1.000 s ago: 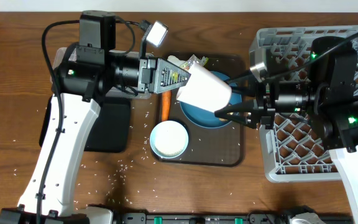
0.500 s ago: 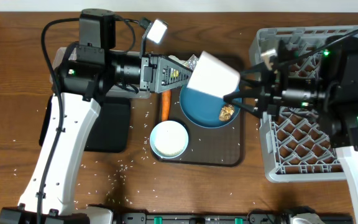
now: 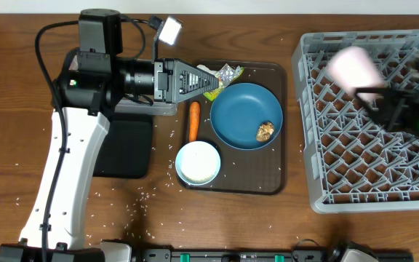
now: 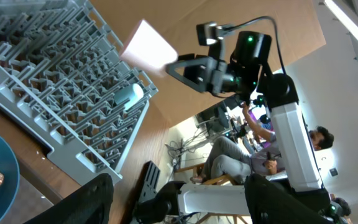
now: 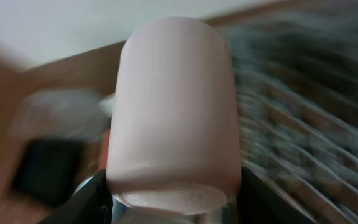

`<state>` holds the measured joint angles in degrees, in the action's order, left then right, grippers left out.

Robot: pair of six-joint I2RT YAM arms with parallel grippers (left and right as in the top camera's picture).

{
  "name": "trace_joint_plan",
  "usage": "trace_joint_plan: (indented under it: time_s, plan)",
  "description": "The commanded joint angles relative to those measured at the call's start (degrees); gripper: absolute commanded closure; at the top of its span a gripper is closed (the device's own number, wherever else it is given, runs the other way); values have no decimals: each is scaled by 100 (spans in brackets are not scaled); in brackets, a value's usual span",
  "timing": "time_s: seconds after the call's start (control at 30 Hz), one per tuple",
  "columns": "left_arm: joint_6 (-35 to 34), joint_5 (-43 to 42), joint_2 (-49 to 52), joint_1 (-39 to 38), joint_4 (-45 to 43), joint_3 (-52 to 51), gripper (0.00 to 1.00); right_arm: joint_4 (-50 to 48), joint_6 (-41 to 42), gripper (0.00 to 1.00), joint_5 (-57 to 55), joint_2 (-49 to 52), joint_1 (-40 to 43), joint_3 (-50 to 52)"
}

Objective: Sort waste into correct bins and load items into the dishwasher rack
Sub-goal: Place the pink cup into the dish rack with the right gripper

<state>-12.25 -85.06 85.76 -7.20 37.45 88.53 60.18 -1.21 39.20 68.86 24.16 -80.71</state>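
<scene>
Pink cup [image 5: 173,112], clamped in the jaws of the right gripper [image 5: 173,198], has left the blue plate [image 3: 237,109]. The dishwasher rack [image 3: 340,167] now lies beneath those jaws, so lowering seems next. The left gripper [image 4: 179,199] gapes empty.

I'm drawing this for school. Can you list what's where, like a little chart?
pink cup: held by the right gripper, above the rack
left gripper: open, empty
blue plate: on the brown tray, brown food lump on it
white bowl: on the tray, beside the plate
carrot: on the tray, beside the plate
</scene>
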Motion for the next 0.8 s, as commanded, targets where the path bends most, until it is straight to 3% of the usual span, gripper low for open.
trace_joint_plan:
  time_s: [0.0, 0.3, 0.77]
  plan:
    - [-35, -83, -4, 17, -9, 4, 31, 164, 876, 57, -1757, -26, 713, -59]
    - [-35, -83, -4, 17, -4, 4, 31, 122, 2103, 57, -3150, 175, 2479, -59]
    - [-35, -85, -4, 15, 4, -11, 31, -697, 3150, 58, -2769, 1596, 3790, -59]
